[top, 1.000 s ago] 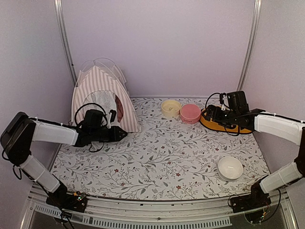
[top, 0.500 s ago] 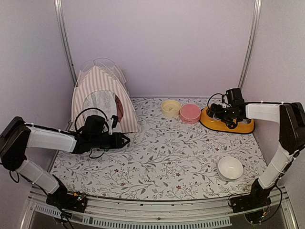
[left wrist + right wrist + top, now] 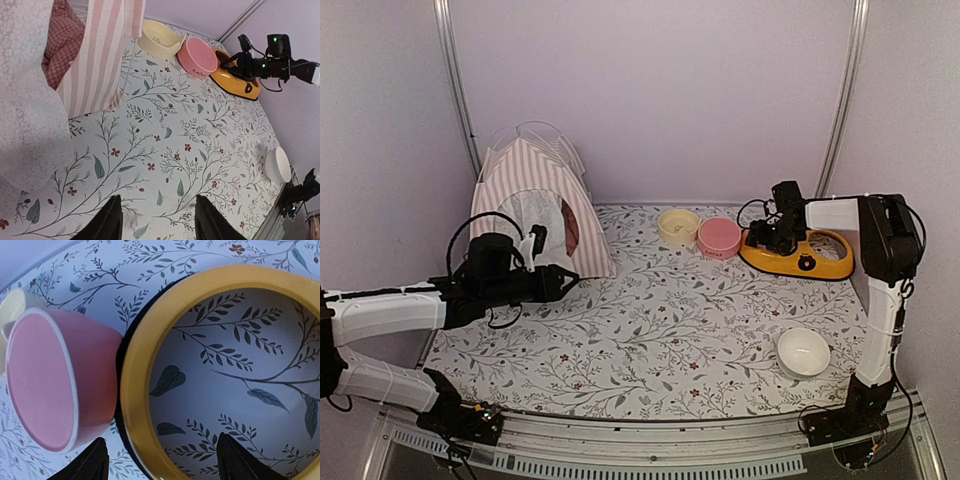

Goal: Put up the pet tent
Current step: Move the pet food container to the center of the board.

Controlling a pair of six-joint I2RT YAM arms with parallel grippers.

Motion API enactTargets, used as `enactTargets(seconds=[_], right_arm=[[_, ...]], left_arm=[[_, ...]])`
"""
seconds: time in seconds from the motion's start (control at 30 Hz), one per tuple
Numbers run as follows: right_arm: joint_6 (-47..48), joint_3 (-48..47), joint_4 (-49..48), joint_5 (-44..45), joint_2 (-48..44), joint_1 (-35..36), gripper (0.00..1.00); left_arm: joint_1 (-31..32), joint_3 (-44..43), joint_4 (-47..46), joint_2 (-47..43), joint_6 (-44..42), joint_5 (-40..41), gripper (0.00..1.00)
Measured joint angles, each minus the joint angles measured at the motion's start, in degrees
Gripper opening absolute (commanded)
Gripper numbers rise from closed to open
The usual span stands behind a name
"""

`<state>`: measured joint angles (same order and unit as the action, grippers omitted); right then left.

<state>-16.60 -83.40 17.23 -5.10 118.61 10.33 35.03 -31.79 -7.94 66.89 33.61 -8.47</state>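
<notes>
The pet tent [image 3: 525, 205], pink-and-white striped, stands upright in the far left corner of the table, close to the left wall. Its thin white poles [image 3: 542, 132] arch above its peak. The white sheer curtain [image 3: 22, 100] hangs over the doorway. Beside it you can glimpse a pink checked cushion [image 3: 61, 34] inside.

Your left gripper [image 3: 157, 222] hovers low over the floral tablecloth [image 3: 660, 330], just in front of the tent's near corner and pointing toward the table's middle. Its jaws are parted, and only the cloth shows between them. It is not touching the tent.

Your right gripper [image 3: 165, 462] reaches to the far right side, over the left end of a yellow bowl stand [image 3: 820, 262]. Its jaws are spread. One finger is outside the stand's yellow ring [image 3: 134, 390] and the other is over the ring's opening, with the rim between them. You cannot tell whether either finger touches the rim.

A pink bowl [image 3: 719, 237] sits just left of the stand, and a cream bowl [image 3: 678, 227] sits against the pink one. A white bowl [image 3: 802, 351] rests alone near the front right, well apart from the others.
</notes>
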Motion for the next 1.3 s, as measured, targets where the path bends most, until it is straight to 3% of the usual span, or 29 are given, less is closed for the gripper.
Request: enactTargets(seconds=[0.23, 0.5, 0.67, 0.93, 1.1, 1.3], right_arm=[[2.75, 2.97, 0.98, 0.46, -0.9, 0.35, 0.51], [3.23, 16.52, -0.72, -0.02, -10.84, 5.35, 0.46], [0.92, 21.29, -0.83, -1.09, -13.46, 12.44, 0.47], [-10.27, 22.8, -1.88, -7.1, -13.18, 30.53, 0.53], [-17.68, 14.97, -4.02, -11.3, -7.91, 40.52, 0.59], [-22.75, 4.24, -8.26, -14.36, -3.43, 44.68, 0.73]], left_arm=[[0.0, -0.02, 1.38, -0.79, -0.61, 0.46, 0.5], [0.0, -1.11, 1.4, 1.86, -0.87, 0.17, 0.5], [0.0, -1.88, 1.2, 2.91, -0.96, 0.13, 0.5], [0.0, -1.92, 0.59, 2.99, -0.9, 0.09, 0.5], [0.0, -1.92, 0.35, 2.99, -0.87, 0.09, 0.5], [0.0, -1.92, 0.15, 2.99, -0.9, 0.0, 0.5]])
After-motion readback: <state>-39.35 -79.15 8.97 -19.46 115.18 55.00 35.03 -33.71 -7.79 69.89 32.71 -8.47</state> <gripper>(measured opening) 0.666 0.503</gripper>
